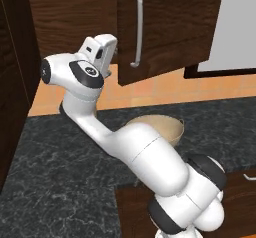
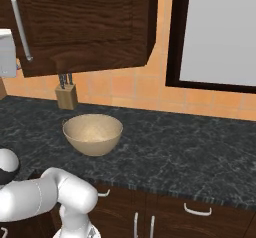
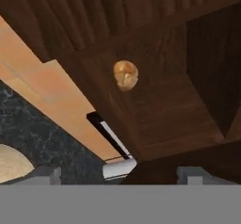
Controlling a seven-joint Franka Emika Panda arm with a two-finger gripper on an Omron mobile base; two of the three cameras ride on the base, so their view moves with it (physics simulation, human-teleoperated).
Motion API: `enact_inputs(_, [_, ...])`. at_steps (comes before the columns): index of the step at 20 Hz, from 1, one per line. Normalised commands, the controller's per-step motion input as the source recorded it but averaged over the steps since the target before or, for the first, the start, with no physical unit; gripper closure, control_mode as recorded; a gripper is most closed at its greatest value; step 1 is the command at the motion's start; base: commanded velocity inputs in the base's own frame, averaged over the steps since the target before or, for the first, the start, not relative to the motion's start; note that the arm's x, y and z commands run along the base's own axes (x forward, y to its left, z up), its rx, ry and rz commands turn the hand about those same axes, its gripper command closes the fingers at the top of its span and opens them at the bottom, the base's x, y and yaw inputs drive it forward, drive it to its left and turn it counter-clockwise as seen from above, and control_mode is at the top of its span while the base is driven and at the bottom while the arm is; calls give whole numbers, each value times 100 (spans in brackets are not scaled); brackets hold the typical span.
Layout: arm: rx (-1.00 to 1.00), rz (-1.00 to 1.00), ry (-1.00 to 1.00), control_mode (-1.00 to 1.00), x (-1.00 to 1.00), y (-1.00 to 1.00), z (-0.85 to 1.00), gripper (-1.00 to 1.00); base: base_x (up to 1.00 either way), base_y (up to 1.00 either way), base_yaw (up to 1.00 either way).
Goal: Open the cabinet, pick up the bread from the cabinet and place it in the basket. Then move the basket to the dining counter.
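The cabinet [image 1: 165, 27] door hangs swung out over the black counter [image 2: 175, 147], its silver handle [image 1: 136, 29] facing the base cameras, and the arm is raised with its hand up by the door's lower left corner.

From the hand camera, the bread [image 3: 125, 75] sits on the cabinet's wooden floor, inside the open box, straight ahead of the gripper [image 3: 120, 173] and a touch above the middle of that view. It is a small rounded lump with no clear long axis, so any approach angle looks workable. The 2 fingertips [image 3: 44, 173] stand far apart at the bottom of the hand view with nothing between them: jaws wide, holding nothing.

The relation that matters: bread lies forward along the gripper's own line, well apart from the tips, past the cabinet's front lip. The likely next move is to push the door further open.

Below, the basket [image 2: 92, 133] waits on the black counter, just in front of the knife block [image 2: 66, 94], under the cabinet.
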Motion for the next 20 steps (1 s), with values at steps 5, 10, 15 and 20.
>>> enact_inputs(5, [0, -25, 5, -100, -66, -99, 0, -100, 0, 0, 0])
enact_inputs(10, [5, -27, 0, -100, -100, -100, 0, -100, 0, 0, 0])
enact_inputs(15, [13, -13, -1, -100, -88, -100, 4, -100, 0, 0, 0])
enact_inputs(20, [10, -4, 0, -100, -27, -100, 0, -100, 0, 0, 0])
